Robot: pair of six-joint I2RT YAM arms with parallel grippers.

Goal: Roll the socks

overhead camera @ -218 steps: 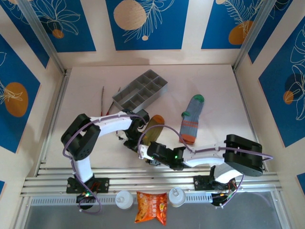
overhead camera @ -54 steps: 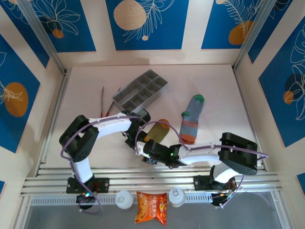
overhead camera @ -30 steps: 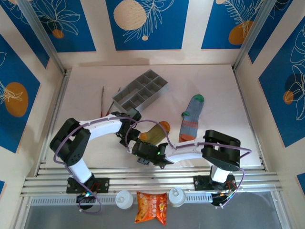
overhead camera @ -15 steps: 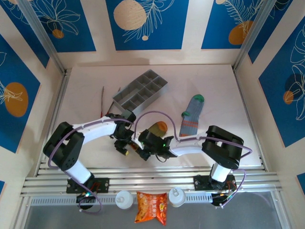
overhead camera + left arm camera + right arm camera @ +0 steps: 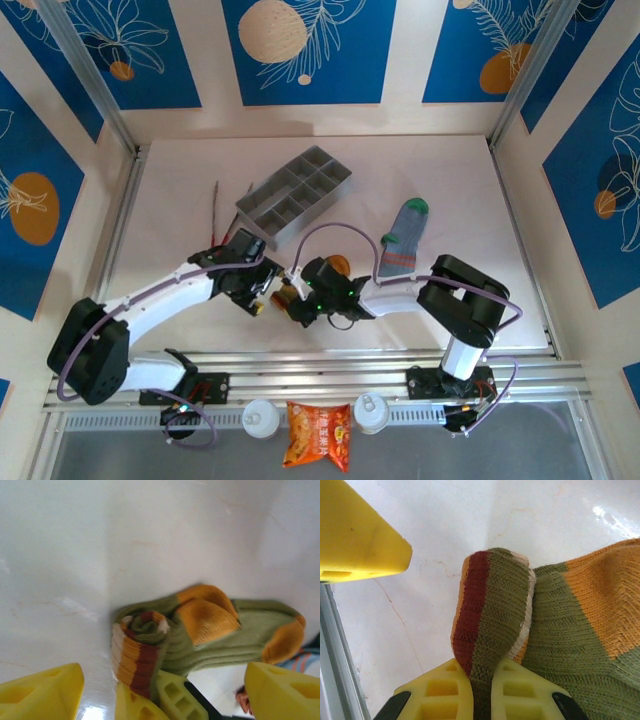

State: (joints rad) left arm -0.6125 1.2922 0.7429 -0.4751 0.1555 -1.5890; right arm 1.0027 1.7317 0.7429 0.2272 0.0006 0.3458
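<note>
Rolled only at its striped cuff, lies stretched out on the table near the front edge, about mid-width: olive sock, orange heel and toe patches facing up. Ends at the cuff in a tight coil of orange, maroon and cream bands. Clamped on that coil by the right gripper, with yellow fingers pressed together on the knit from either side. Flanked by the left gripper, with fingers spread wide apart, one to each side of the sock, the one by the cuff clear of it. Just right of the olive one, flat and straight: grey sock, green toe pointing away, orange cuff toward the arms, apart from both grippers. Farther back and left, set askew: grey tray. Beside its left end: thin sticks. Off the table's front, between the arm bases: snack bag
</note>
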